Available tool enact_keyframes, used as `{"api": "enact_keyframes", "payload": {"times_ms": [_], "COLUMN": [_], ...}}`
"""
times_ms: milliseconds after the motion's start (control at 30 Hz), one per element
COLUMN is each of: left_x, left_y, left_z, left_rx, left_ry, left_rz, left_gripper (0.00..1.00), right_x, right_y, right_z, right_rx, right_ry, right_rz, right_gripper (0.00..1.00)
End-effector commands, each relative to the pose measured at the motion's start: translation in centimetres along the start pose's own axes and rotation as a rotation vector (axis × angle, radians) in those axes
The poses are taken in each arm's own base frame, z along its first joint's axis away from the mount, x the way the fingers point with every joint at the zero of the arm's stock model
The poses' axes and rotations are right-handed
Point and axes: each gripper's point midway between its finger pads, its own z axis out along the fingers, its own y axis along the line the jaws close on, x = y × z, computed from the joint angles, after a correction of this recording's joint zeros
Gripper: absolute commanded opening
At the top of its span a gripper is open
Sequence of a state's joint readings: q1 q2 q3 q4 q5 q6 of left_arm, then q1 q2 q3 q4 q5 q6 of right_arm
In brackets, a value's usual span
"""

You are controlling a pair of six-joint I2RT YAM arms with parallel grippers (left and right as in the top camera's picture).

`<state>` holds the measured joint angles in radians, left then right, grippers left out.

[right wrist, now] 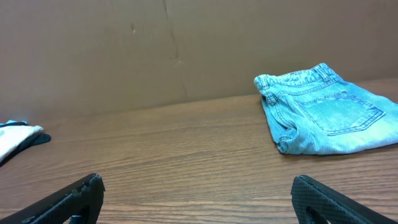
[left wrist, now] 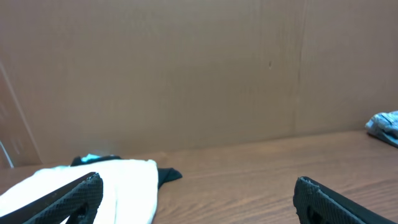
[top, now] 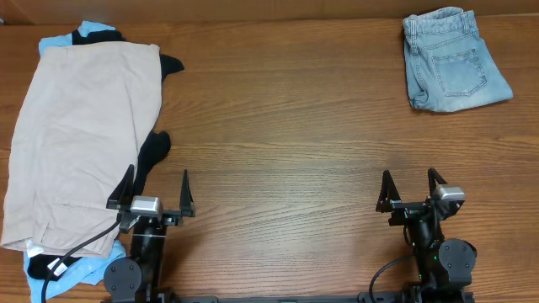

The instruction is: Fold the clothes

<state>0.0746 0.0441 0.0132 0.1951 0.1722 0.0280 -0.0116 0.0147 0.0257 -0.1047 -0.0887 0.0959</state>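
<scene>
The faded light-blue denim shorts (top: 455,59) lie folded in half at the far right corner of the table (top: 286,126), waistband towards the far edge and one stitched back pocket facing up, with the leg hems fanning out to the right. Any waistband label is too small to make out. The other clothes sit in a loose heap at the left side: a large beige garment (top: 80,143) is spread on top, wrinkled and running from the far edge almost to the near one. Only the edges of what lies beneath it show. A sky-blue garment (top: 59,40) peeks out at the far corner and again at the near end, and a black garment (top: 156,151) pokes out along the right border, so their shapes cannot be told. The left gripper (top: 158,172) stands at the near edge just beside the heap with its jaws spread wide and holding nothing. The right gripper (top: 409,175), equally wide and empty, stands over bare wood well apart from the shorts.
</scene>
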Motion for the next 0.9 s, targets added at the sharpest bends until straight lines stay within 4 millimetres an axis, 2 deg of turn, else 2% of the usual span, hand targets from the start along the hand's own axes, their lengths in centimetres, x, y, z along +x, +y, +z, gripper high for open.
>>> {"api": "enact_keyframes", "payload": {"times_ms": [0,133,300,867], "left_x": [0.1,1.4,5.8,5.6], "left_y": [0.1,0.1,-0.1,-0.2], "left_z": [-0.3,-0.3,-0.9,-0.8], "left_rx": [-0.007,-0.005,-0.004,0.002], "left_ry": [-0.004,0.047,0.227,0.22], "left_rz": [-0.006,-0.016,-0.054,-0.055], "left_gripper": [1.0,1.0,1.0,1.0], "right_x": [-0.1,-0.1,-0.1,-0.1], "right_y": [0.0,0.0,0.0,0.0], "right_z": [0.0,0.0,0.0,0.0], "right_rx": [0.002,0.002,0.002,0.002], "right_ry": [-0.012,-0.012,-0.012,-0.012], "right_rz": [-0.009,-0.009,-0.009,-0.009], "right_gripper": [1.0,1.0,1.0,1.0]}}
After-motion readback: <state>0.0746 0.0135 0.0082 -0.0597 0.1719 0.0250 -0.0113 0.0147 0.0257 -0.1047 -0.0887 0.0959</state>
